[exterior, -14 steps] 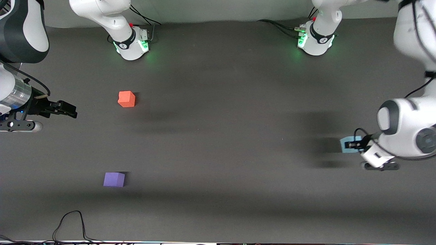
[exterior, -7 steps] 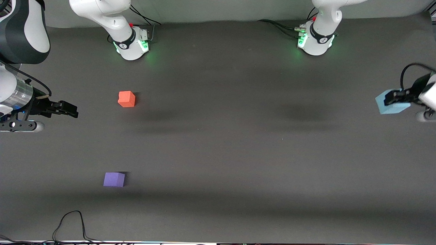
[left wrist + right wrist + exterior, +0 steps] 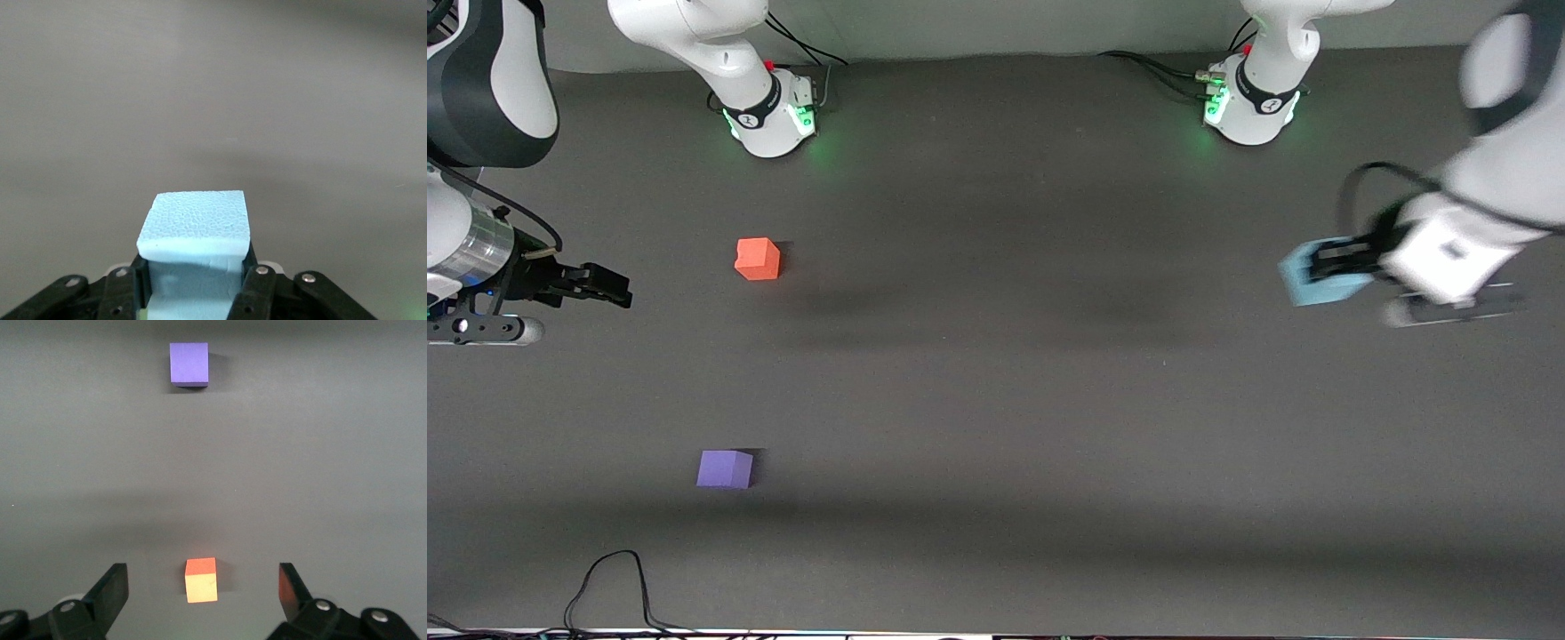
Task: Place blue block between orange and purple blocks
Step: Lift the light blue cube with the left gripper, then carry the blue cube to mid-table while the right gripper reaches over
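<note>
My left gripper point(image 3: 1327, 263) is shut on the light blue block point(image 3: 1319, 277) and holds it in the air over the left arm's end of the table. In the left wrist view the blue block point(image 3: 195, 217) sits clamped between the black fingers point(image 3: 257, 287). The orange block point(image 3: 758, 259) and the purple block point(image 3: 725, 468) lie on the table toward the right arm's end, the purple one nearer the front camera. My right gripper point(image 3: 609, 290) waits open and empty beside the orange block. The right wrist view shows the orange block point(image 3: 201, 580) and the purple block point(image 3: 189, 364).
The table is a dark grey mat point(image 3: 996, 400). The two arm bases point(image 3: 769, 107) point(image 3: 1249, 102) stand along its back edge. A black cable point(image 3: 614, 578) loops at the front edge near the right arm's end.
My left gripper has lifted the blue block off the table, swung it out toward the table's end, then brought it back toward the middle. The right arm and the other two blocks have not moved.
</note>
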Robot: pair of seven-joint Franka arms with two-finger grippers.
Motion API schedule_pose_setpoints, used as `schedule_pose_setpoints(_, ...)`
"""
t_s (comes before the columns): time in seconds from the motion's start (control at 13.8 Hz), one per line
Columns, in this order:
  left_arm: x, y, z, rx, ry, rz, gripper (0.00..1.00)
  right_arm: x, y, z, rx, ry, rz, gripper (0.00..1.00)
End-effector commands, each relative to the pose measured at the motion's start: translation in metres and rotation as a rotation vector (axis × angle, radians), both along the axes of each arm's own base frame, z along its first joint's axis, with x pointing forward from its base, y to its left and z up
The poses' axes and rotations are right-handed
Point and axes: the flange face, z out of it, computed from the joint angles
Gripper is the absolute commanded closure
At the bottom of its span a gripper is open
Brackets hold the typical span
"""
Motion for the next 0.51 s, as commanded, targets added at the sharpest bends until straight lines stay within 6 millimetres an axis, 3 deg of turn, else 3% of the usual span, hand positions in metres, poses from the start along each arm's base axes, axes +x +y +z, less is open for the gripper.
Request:
schedule_pose_setpoints(0.0, 0.024, -0.145, -0.032, 0.041, 0.006, 0.12, 0.73, -0.001, 0.0, 0.0, 0.015, -0.003, 0.021, 0.0)
schedule_pose_setpoints(0.07, 0.02, -0.202, -0.057, 0.067, -0.009, 0.144, 0.73, -0.001, 0.001, 0.0, 0.017, -0.003, 0.021, 0.0)
schedule_pose_setpoints(0.22, 0.002, -0.283, -0.109, 0.092, -0.05, 0.153, 0.73, 0.0, 0.001, -0.001, 0.015, -0.002, 0.021, 0.0)
schedule_pose_setpoints(0.43, -0.021, -0.348, -0.182, 0.053, -0.086, 0.146, 0.73, 0.0, 0.0, -0.001, 0.016, -0.002, 0.021, 0.0)
